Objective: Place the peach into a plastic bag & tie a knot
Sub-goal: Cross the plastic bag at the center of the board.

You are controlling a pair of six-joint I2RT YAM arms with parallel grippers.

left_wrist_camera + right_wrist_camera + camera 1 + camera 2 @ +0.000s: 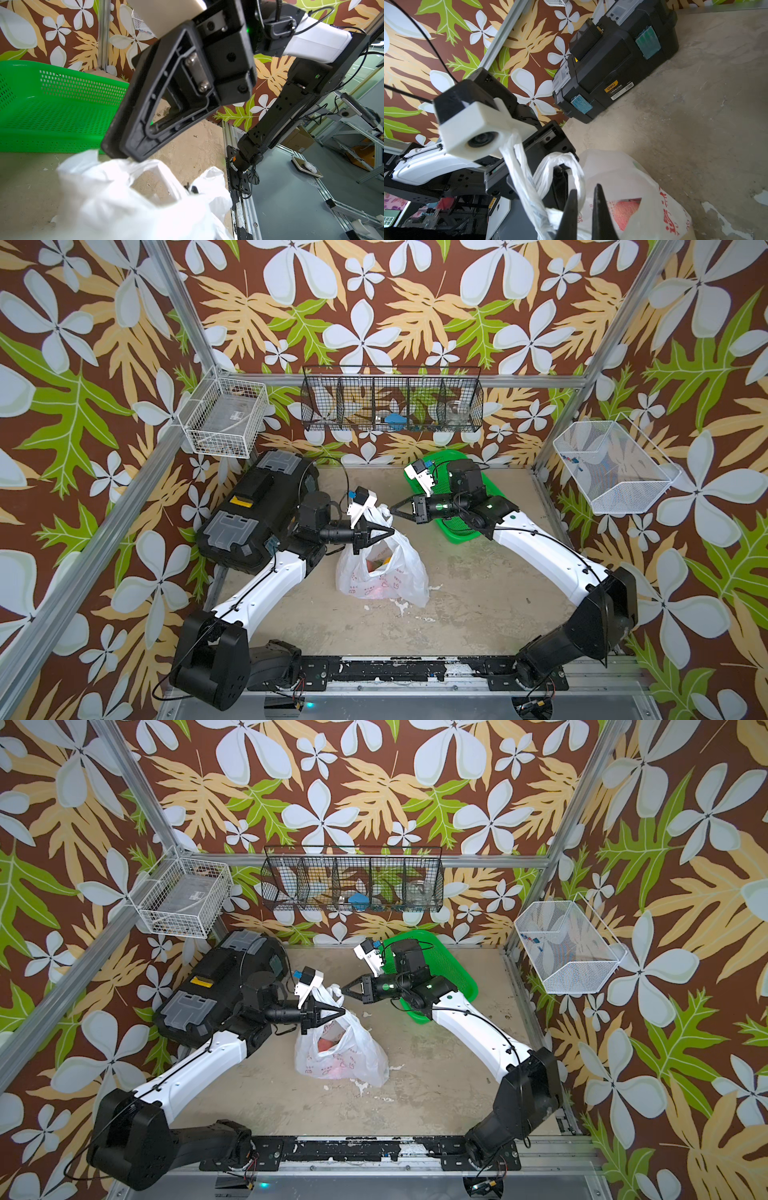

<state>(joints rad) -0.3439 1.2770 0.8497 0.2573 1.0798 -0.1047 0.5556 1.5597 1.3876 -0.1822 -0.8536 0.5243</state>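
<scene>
Hard against the right wrist lens you have your right gripper [586,187]. Its two black fingers [570,209] are pressed almost together. A strand of the handle loop [571,159] of the plastic bag [643,187] runs down into the slit between them, so it is pinching that handle. In both top views its tip meets the white plastic at the bag's far upper edge.

Your left gripper [390,531] comes in from the bag's left side. Its jaws are closed to a point on the bag's top rim, clamped on the plastic there. Blurred white bag fills the lower part of the left wrist view, so you cannot see that pinch itself from there.

The second handle [517,166] runs up from the bag to the white mount of the left wrist camera [475,133] and touches it. Both handles are loose and untied.

The bag sits on the table [478,593] between the two grippers. Its mouth gapes upward and red marks are printed on its side. The peach [626,209] lies inside the bag, showing reddish through the opening, and you can see it in both top views too.

To the left of the bag and near it, a black toolbox [249,510] lies on the table. Beyond the bag to its right stands a green basket [455,531], with the right arm reaching across it.
</scene>
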